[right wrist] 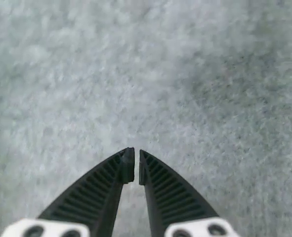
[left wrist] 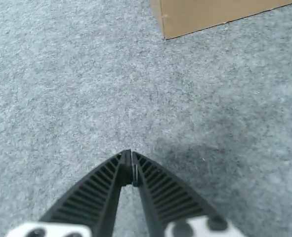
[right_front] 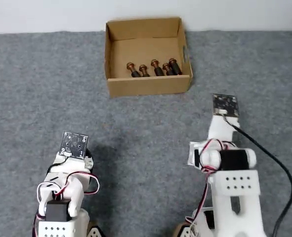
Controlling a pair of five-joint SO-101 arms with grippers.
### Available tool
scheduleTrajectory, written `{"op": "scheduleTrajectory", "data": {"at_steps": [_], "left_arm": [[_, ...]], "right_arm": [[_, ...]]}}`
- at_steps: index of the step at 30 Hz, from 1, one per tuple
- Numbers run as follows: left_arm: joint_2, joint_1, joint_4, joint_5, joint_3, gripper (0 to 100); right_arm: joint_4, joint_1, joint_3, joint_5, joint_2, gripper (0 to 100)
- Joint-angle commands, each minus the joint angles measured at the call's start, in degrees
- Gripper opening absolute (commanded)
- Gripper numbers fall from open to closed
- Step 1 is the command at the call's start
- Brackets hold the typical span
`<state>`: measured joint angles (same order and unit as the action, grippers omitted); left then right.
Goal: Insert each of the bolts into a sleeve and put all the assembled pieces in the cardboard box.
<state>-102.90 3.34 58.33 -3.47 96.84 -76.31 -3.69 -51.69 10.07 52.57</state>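
Work seemingly done, both arms parked low.
We saw five copper-headed bolts in dark sleeves (right_front: 153, 68) lying side by side against the near wall of the open brown cardboard box (right_front: 109, 54), where dropped pieces would naturally settle, so we judged the task complete. Both arms sat folded near their bases on the grey felt worktop (right_front: 136, 133), well apart from the box. The left pincer (left wrist: 131, 168) was pressed together over bare felt. The right pincer (right wrist: 134, 165) was all but closed, pinching nothing.
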Motion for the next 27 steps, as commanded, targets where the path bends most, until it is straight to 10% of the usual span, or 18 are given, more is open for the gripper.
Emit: {"op": "scheduleTrajectory", "data": {"at_steps": [1, 27], "left_arm": [[-0.18, 0.09, 0.26, -0.44, -0.31, 1], [-0.18, 0.09, 0.26, -0.35, -0.31, 1]], "right_arm": [[6.02, 3.12, -4.31, 0.35, 4.35, 0.9], [33.27, 3.21, -38.77, 0.18, 34.68, 0.9]]}}
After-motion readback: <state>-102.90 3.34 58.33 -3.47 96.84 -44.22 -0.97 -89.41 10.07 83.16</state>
